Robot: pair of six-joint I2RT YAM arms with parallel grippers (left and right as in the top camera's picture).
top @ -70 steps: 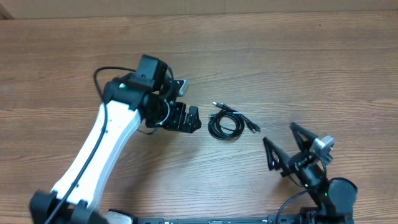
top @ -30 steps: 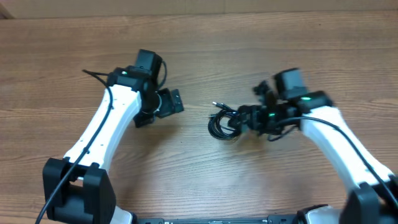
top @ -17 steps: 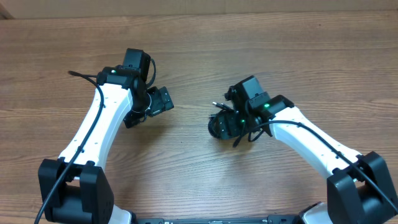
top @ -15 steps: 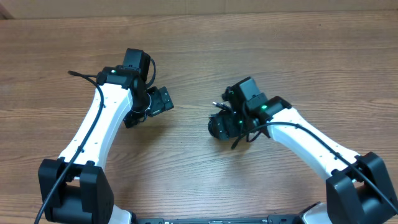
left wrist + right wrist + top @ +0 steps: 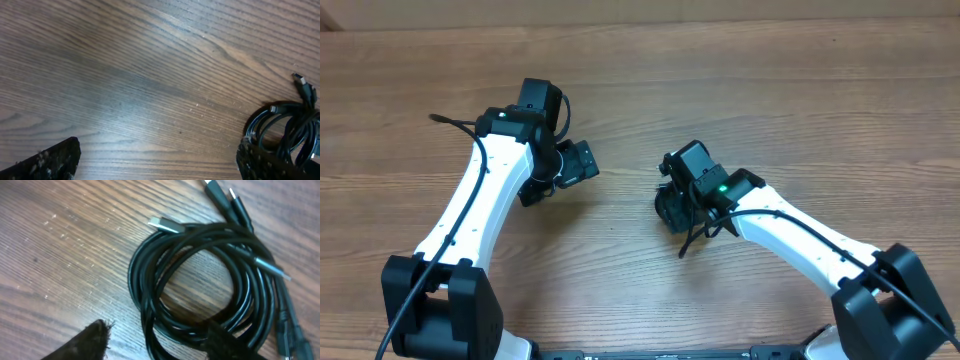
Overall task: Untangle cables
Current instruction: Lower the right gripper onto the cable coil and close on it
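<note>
- Overhead — two arms, two grippers, one dark bundle on the table (image 5: 800,90). The right gripper (image 5: 680,205) sits straight down on the cables (image 5: 663,210), which lie mid-table as a small coil. I judge it is placed there to take hold of a strand. The left gripper (image 5: 577,166) hangs well apart to the left over bare wood, likely waiting for a free end to be offered.
- Left wrist — both fingers (image 5: 50,161) sit at the bottom corners of the view, spread wide, with only wood between them. The coil shows at the right edge, close by the right-hand finger; whether they touch, cannot tell. Two plug ends (image 5: 300,80) counted here.
- Right wrist — jaws partly apart, straddling the coil's near-left strands. One finger (image 5: 87,342) is outside the loop, the other over its lower rim. No pinch visible yet. The coil is several turns laid together, flat on the wood. Four plug ends counted for certain — any at the lower right are too dark to count. Number of separate cords: cannot tell.
</note>
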